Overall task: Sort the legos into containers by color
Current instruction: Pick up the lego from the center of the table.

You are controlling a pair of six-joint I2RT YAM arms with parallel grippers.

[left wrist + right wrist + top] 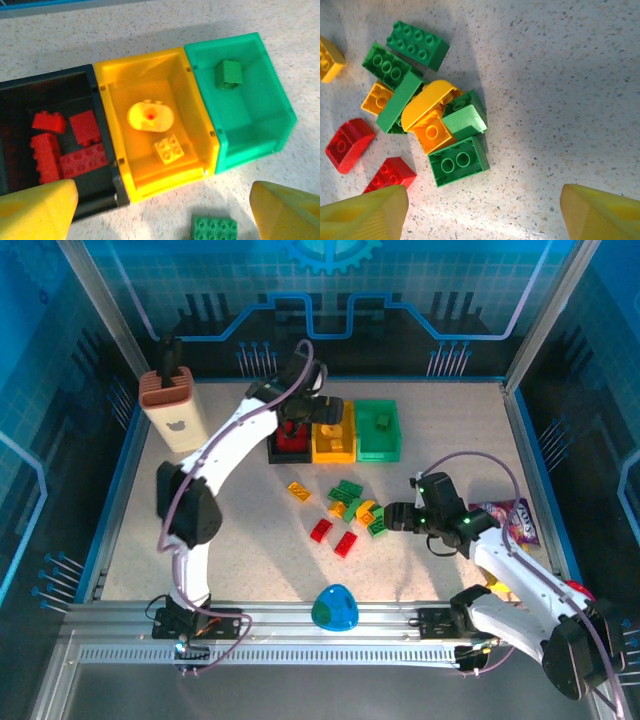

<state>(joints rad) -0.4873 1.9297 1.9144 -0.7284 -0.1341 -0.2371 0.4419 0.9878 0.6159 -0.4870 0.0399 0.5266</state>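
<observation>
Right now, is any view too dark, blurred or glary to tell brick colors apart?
Left wrist: sharp; the black bin is dim inside, yet its red bricks read fine. Right wrist: a soft shadow crosses the pile, colors clear. Top external: blue surroundings, table evenly lit, pile small yet readable.

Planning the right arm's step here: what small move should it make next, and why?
Probably lower the open right gripper onto the green brick at the near edge of the pile: it lies closest to the gripper, with bare table on its open side.
</observation>
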